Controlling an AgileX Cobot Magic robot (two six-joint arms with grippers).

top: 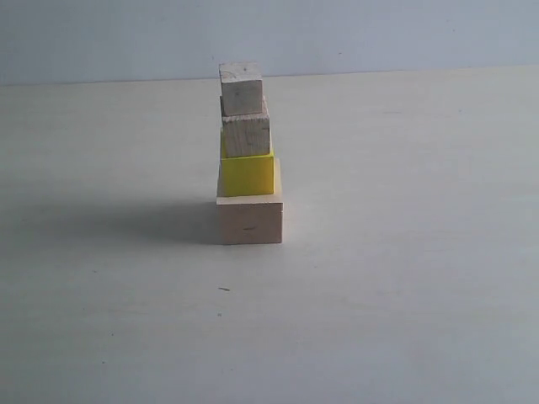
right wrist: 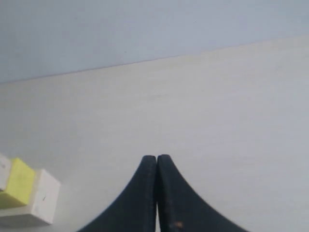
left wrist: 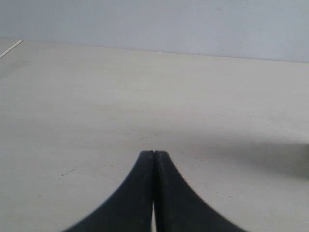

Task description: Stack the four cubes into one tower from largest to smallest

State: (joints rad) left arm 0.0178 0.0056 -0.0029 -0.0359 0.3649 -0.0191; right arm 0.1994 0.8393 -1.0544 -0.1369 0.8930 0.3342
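Tower is standing on the bench, roughly mid-bench and a bit left of centre in the exterior view. Order from the bottom: large pale wood cube, yellow cube, brownish wood cube, smallest pale wood cube. Each rests flat on the one below. The stack isn't perfectly centred: the upper cubes sit toward the left side of that view, and the top one slightly overhangs the brownish one there.

I see left jaws pressed together, holding nothing, over plain bench surface. Right jaws are pressed together too, also holding nothing. My right wrist view catches the tower's lower cubes at the frame edge, apart from the jaws.

Surroundings: pale blue-grey wall behind the bench, the tower's soft shadow falling to its left, and a small dark speck on the bench in front of it.
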